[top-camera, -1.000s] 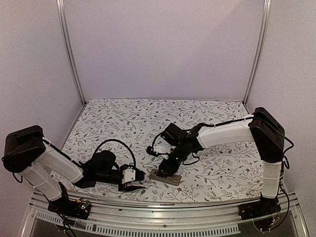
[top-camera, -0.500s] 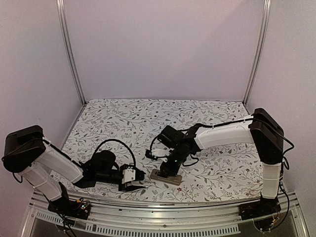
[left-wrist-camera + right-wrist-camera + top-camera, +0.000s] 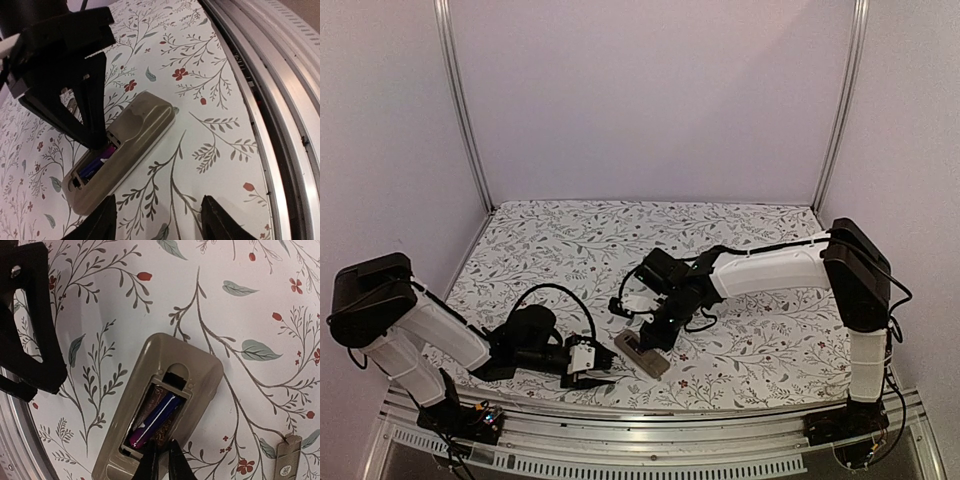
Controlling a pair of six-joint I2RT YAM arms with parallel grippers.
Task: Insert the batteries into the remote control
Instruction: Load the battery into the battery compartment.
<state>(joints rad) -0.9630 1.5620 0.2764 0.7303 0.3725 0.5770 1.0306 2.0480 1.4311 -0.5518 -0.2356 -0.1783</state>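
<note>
The remote control (image 3: 160, 410) lies back-up on the floral tabletop (image 3: 570, 240), near the front edge between the 2 arms. Its recess faces up so that cells can go in from above. 1 purple battery (image 3: 156, 419) lies lengthwise in the recess. The slot beside it is dark, and whether a 2nd cell sits there cannot be told.

The right gripper (image 3: 161, 460) has its fingers together, tips down at the end of the recess, at or just over the cell's end. This is judged a pressing pose, not a grasp, meant to seat the cell.

The left gripper (image 3: 157, 220) sits low just beside the remote, fingers apart and holding nothing — probably placed to steady the casing.
</note>
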